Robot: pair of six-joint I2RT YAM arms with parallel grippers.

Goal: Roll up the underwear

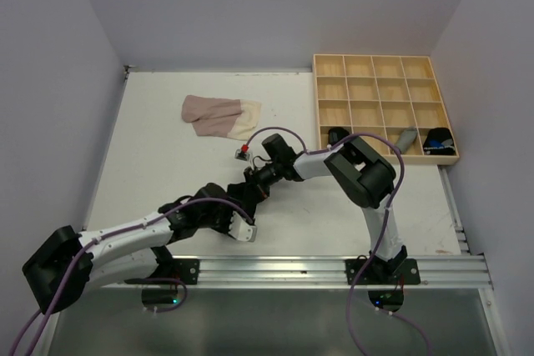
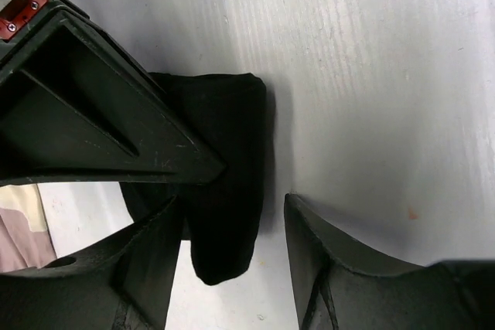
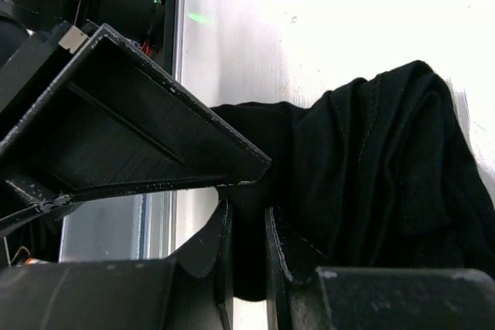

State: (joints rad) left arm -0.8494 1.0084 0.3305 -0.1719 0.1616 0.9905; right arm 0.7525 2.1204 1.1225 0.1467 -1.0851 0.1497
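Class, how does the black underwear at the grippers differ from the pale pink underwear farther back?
The black underwear is bunched and pinched in the right gripper; the pale pink underwear lies spread flat, untouched. The black underwear looks dark all over; the pale pink underwear has a cream part. Both rest on the table.

Wooden grid tray [image 1: 373, 102] — far right, white table [image 1: 167, 164], metal rail [image 1: 292, 266]

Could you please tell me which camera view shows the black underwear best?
The right wrist view: the black underwear fills much of it, with folds and seams clear. The left wrist view shows only a narrow dark bundle. In the top view the arms hide almost all of it.
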